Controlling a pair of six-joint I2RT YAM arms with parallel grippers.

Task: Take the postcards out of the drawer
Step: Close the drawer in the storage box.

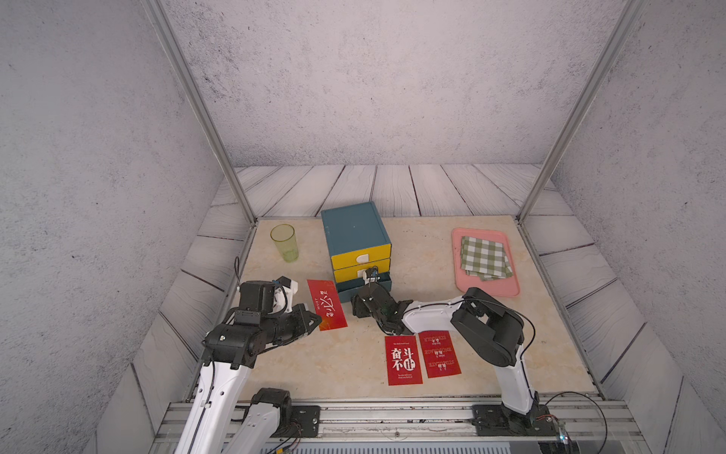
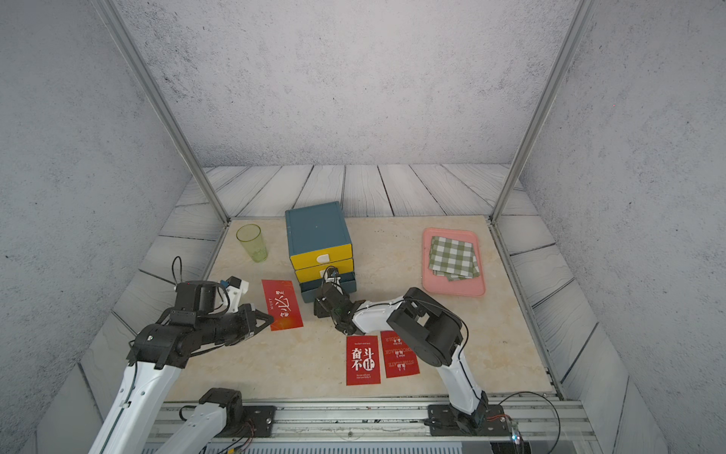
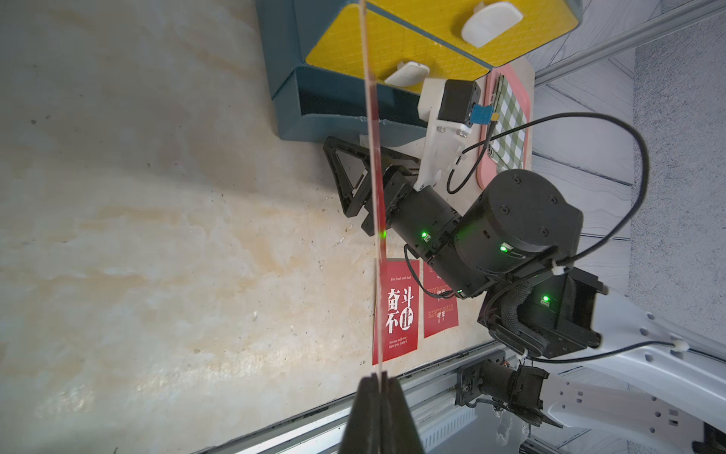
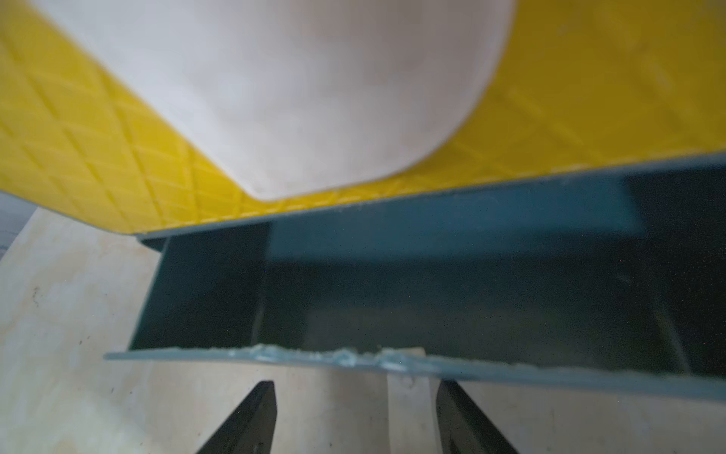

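Pinching one postcard [image 1: 327, 304] by its edge, the left gripper [image 1: 317, 323] is clamped tight, since so thin a card would slip, and holds it over the table [image 1: 314, 365], clear of the drawer [image 4: 510, 369]. A second postcard [image 1: 404, 359] and a third postcard [image 1: 439, 353] lie side by side nearby, while the right gripper [image 4: 355, 389], jaws apart and empty, faces the seemingly emptied drawer.

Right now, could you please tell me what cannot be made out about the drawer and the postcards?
The bottom drawer: its back is dark under the yellow drawer front in the right wrist view; the right gripper covers it in both top views.
The held postcard: edge-on in the left wrist view, pinched in the left gripper; face unreadable there.
The rightmost postcard: partly behind the right arm in a top view.
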